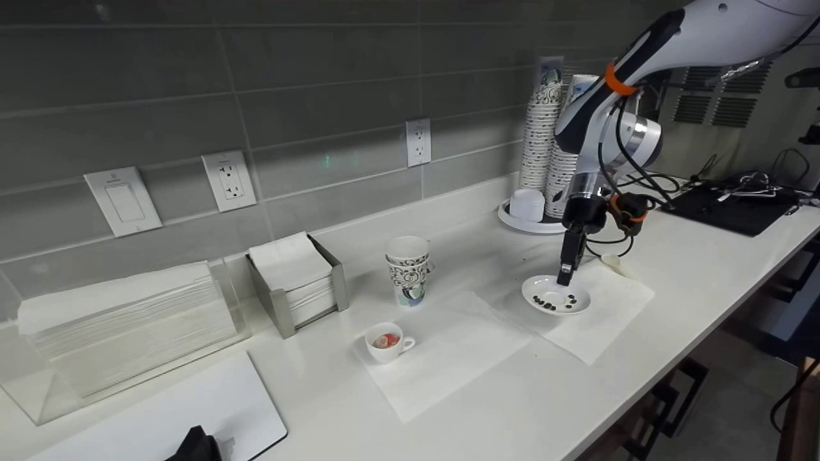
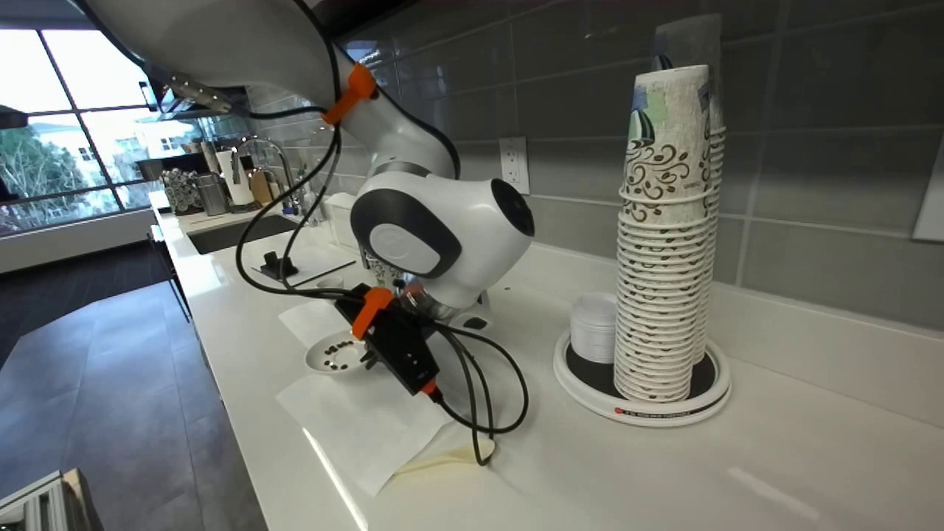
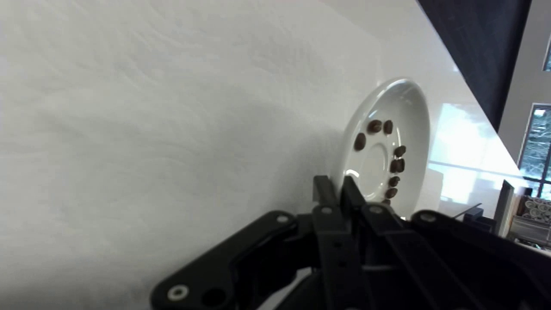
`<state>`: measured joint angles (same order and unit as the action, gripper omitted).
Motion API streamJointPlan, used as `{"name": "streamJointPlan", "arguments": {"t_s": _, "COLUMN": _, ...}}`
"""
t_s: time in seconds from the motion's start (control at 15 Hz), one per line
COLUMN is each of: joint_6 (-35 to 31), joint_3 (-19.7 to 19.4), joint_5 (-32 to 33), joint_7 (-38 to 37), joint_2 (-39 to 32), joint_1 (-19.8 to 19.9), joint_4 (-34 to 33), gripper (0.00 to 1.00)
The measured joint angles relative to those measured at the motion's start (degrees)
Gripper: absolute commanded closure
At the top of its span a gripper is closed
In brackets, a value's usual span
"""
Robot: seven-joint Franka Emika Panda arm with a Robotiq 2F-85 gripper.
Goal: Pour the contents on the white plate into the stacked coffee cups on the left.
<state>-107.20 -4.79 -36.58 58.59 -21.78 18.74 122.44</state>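
White plate [image 3: 373,165] in claw [image 3: 337,185], hollow upward, stacked cups [image 1: 409,274] upright

White-and-black arm [image 1: 685,48] angled down, wrist [image 1: 586,186] bent, fingers [image 3: 354,193] pointing downward, pinched nearly together

The plate [image 3: 373,165] is plain white; the beans [image 3: 374,126] on it are dark brown. The gripper [image 3: 336,185] is black. The stacked coffee cups [image 1: 410,276] are white, patterned with dark scrollwork, with blue-green colouring near the base. The small cup [image 1: 384,354] is plain white, its contents [image 1: 386,340] red and pale. The arm [image 2: 479,228] is white with black sections and bright orange bands [image 2: 352,94]. The tall cup column [image 2: 658,295] shows brown scrollwork on white. The round tray [image 2: 667,414] has a white rim and a black surface. Wall tiles [image 1: 333,134] are grey with paler joints; the countertop [image 1: 500,403] is white.
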Motion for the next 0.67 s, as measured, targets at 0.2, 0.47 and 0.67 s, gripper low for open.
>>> {"name": "streamJointPlan", "arguments": {"t_s": 0.2, "joint_6": -0.7, "joint_3": 1.9, "joint_5": -3.8, "joint_7": -0.3, "joint_2": 0.3, "joint_1": -2.5, "joint_4": 0.6, "gripper": 0.98}}
{"name": "streamJointPlan", "arguments": {"t_s": 0.47, "joint_6": -0.7, "joint_3": 3.6, "joint_5": -9.8, "joint_7": -1.1, "joint_2": 0.3, "joint_1": -5.4, "joint_4": 0.6, "gripper": 0.98}}
{"name": "streamJointPlan", "arguments": {"t_s": 0.67, "joint_6": -0.6, "joint_3": 3.9, "joint_5": -11.0, "joint_7": -0.6, "joint_2": 0.6, "joint_1": -6.5, "joint_4": 0.5, "gripper": 0.93}}
